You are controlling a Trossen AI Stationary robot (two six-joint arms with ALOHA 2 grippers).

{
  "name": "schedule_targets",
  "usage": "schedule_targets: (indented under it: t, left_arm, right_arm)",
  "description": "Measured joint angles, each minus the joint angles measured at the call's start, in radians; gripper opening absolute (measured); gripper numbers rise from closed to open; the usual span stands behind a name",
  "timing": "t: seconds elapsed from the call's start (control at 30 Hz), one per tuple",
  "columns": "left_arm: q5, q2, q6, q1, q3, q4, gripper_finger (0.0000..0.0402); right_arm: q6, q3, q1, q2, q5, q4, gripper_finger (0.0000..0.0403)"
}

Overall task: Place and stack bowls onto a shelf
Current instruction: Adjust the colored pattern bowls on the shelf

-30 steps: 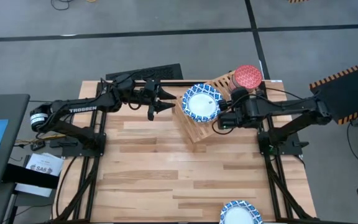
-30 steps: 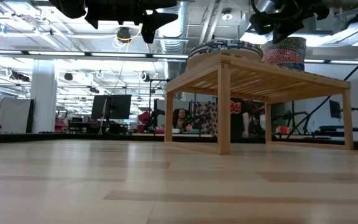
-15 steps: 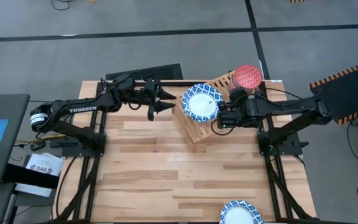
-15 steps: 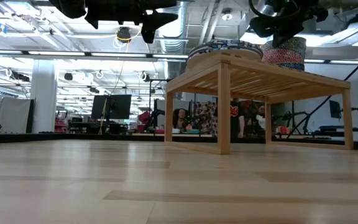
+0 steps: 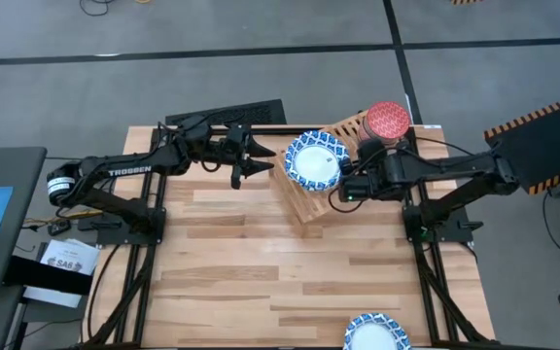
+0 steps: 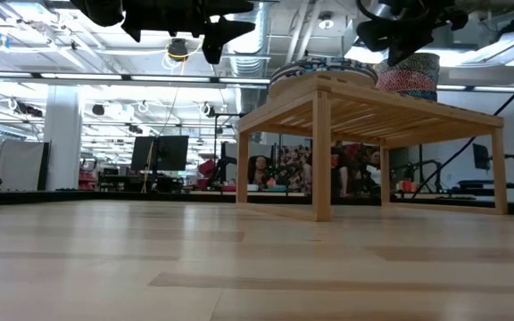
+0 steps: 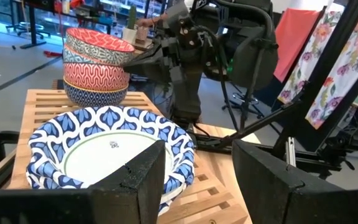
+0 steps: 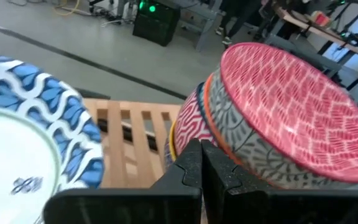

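Note:
The shelf [image 5: 304, 206] of light slats stands askew near the table's far edge. On it rest a wide blue-and-white bowl [image 5: 314, 160] and, behind it to the right, a stack of small patterned bowls [image 5: 388, 120] with a red one on top. My left gripper [image 5: 259, 161] hovers level and open, left of the shelf, pointing at the wide bowl [image 7: 104, 149]. My right gripper [image 8: 201, 163] is shut and held above the shelf, right by the near side of the stack [image 8: 278, 118]. Another blue-and-white bowl [image 5: 377, 332] sits at the table's near edge. My right gripper's shut fingertips [image 8: 191, 158] point toward the far edge, slightly downward, at the lower near side of the stack [image 8: 194, 124]. I cannot tell whether they touch it. The stack stands upright on the shelf.
A dark flat panel [image 5: 227, 114] lies at the table's far edge behind my left arm. The middle of the wooden tabletop [image 5: 261, 262] is bare. People and equipment show in the room beyond the shelf's legs [image 6: 321, 156].

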Motion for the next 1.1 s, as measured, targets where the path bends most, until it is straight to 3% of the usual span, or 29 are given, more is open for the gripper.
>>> schedule_targets:
  t: [0.43, 0.87, 1.1]
  left_arm:
    - [-0.007, 0.000, 0.020, 0.000, 0.000, 0.000, 0.0171]
    - [-0.007, 0.000, 0.022, 0.000, 0.000, -0.002, 0.0171]
    - [-0.007, 0.000, 0.017, 0.000, 0.000, -0.007, 0.0171]
  right_arm:
    - [-0.040, 0.000, -0.057, 0.000, 0.013, 0.013, 0.0018]
    - [-0.067, 0.000, -0.084, 0.000, -0.115, 0.018, 0.0019]
    - [-0.065, 0.000, -0.064, -0.001, -0.117, 0.055, 0.0019]
